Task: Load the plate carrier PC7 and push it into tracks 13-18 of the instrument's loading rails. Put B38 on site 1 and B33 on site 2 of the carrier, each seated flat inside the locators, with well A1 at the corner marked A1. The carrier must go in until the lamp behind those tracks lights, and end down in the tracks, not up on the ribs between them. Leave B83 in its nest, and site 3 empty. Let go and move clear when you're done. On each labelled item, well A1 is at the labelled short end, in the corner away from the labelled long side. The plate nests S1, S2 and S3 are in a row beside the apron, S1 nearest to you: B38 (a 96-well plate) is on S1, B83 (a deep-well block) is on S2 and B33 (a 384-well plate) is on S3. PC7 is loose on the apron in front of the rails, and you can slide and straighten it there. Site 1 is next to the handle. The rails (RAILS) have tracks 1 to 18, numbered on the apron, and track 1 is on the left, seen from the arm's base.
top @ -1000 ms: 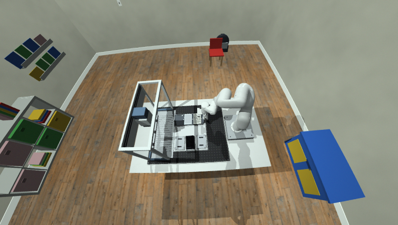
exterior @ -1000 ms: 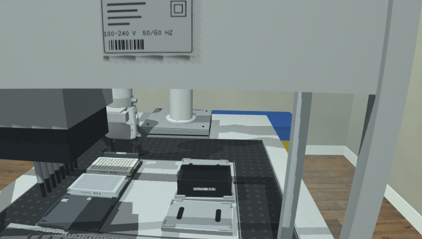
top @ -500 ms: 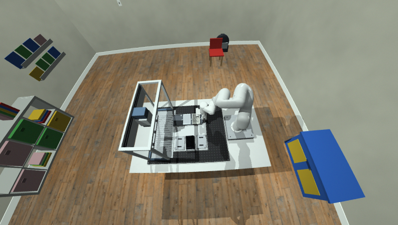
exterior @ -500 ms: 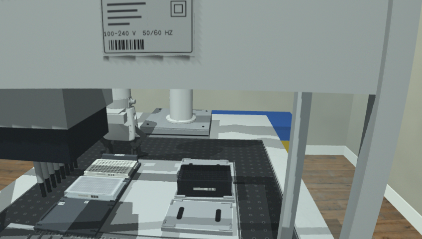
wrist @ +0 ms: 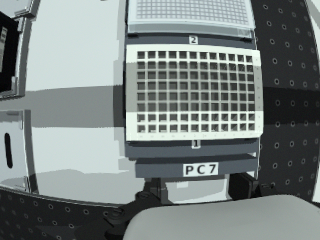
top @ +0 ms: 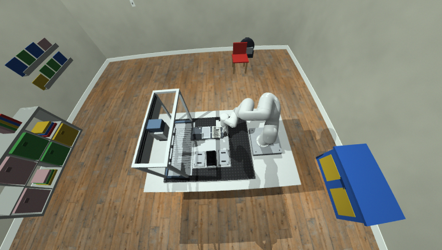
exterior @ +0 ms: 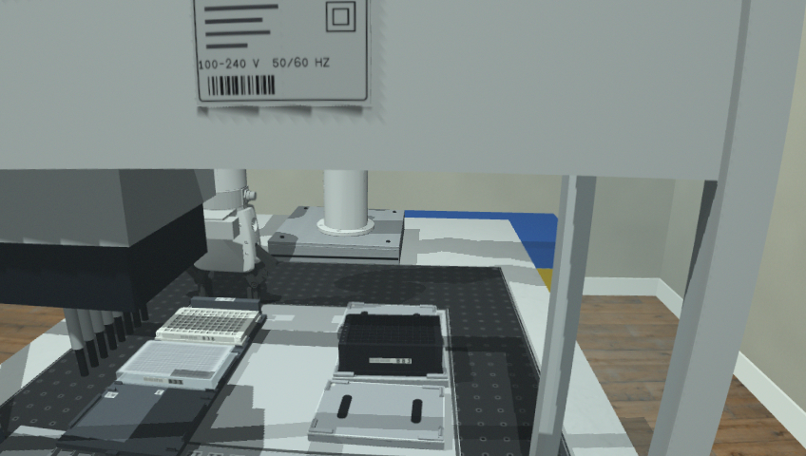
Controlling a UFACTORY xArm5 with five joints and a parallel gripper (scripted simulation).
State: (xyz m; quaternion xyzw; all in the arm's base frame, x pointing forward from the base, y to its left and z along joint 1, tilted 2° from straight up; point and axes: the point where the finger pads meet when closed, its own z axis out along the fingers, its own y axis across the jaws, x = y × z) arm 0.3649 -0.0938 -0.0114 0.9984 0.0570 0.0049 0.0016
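1 carrier PC7, directly ahead of wide-open gripper, nothing visibly gripped

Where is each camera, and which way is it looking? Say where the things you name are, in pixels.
Top: high up, looking down on the table; the whole white arm (top: pixel 269 123) shows.
Exterior: behind the instrument frame, looking through toward the arm's base; the base and gripper (exterior: pixel 229 288) show.
Wrist: on the arm, looking down at PC7 (top: pixel 197 133) (exterior: pixel 141 415) (wrist: pixel 150 150); gripper fingers show.
Exterior and wrist both show PC7's plates.
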